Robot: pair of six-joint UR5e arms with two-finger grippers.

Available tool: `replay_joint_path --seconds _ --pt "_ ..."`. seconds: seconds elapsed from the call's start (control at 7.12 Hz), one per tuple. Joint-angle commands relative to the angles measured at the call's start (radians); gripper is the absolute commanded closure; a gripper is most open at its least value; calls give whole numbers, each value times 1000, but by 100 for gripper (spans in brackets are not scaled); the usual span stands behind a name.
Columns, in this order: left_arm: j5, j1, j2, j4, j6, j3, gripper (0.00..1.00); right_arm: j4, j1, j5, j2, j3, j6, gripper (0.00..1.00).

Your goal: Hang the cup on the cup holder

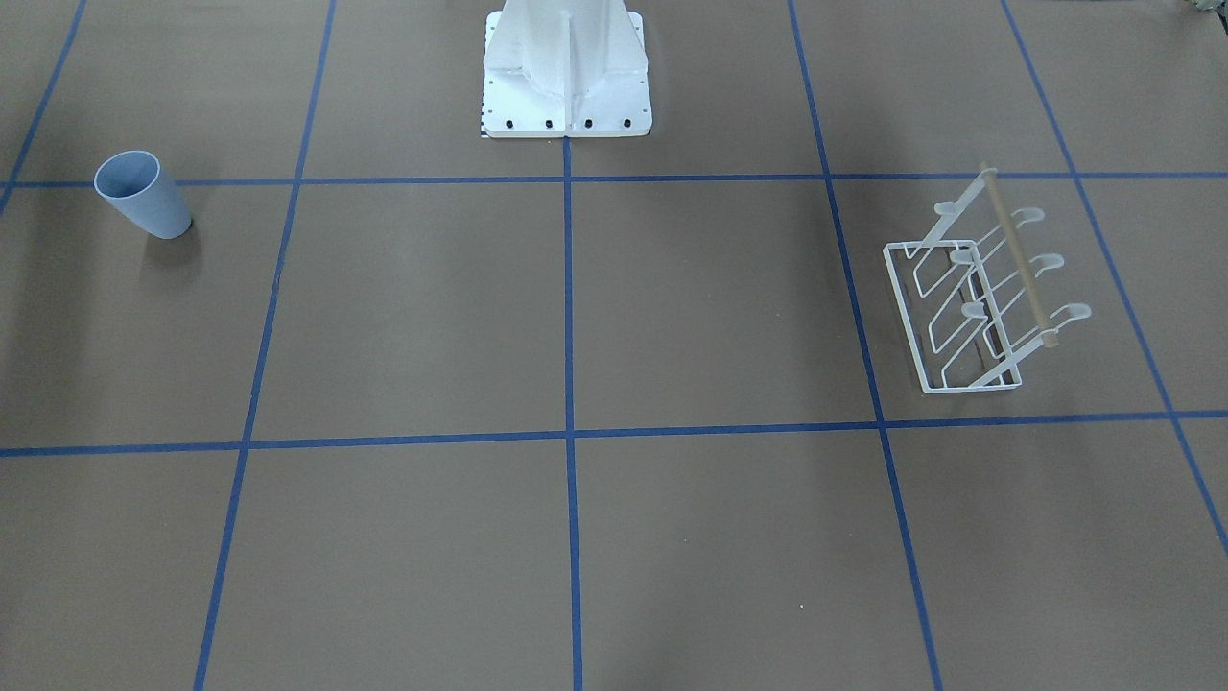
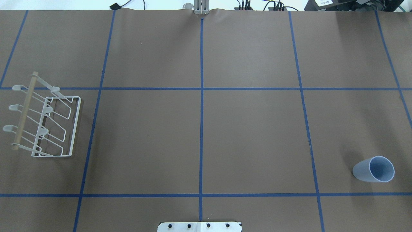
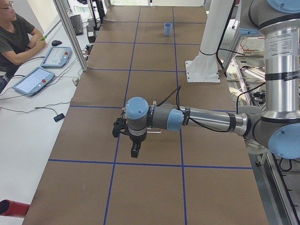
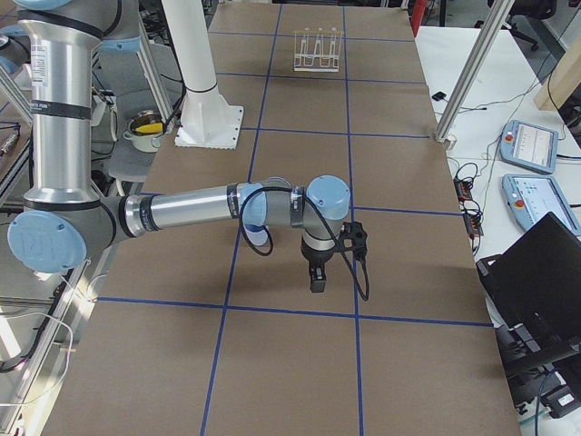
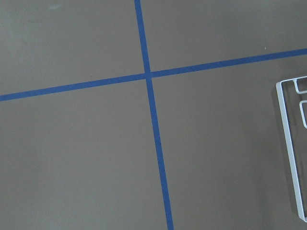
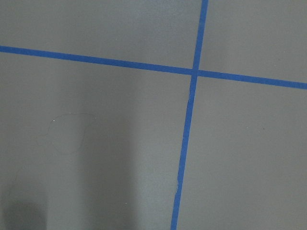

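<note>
The light blue cup stands upright on the brown table, on the robot's right side; it also shows in the overhead view and far off in the exterior left view. The white wire cup holder with its tan rod stands on the robot's left side, also seen from overhead and from the right end; its base edge shows in the left wrist view. My left gripper and right gripper hang above the table, fingers down. I cannot tell whether either is open or shut.
Blue tape lines divide the table into squares. The white robot pedestal stands at the table's middle edge. An operator sits at a side desk with tablets. A laptop stands past the right end.
</note>
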Motion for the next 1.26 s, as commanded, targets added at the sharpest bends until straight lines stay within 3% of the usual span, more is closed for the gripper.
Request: replay_joint_path --seconds 0.0,1.12 --pt "2 1 -1 -30 0 -4 2 -1 -1 -34 3 -3 0 0" --pt "2 0 10 -53 -3 -7 2 19 -2 64 -20 -11 8 0"
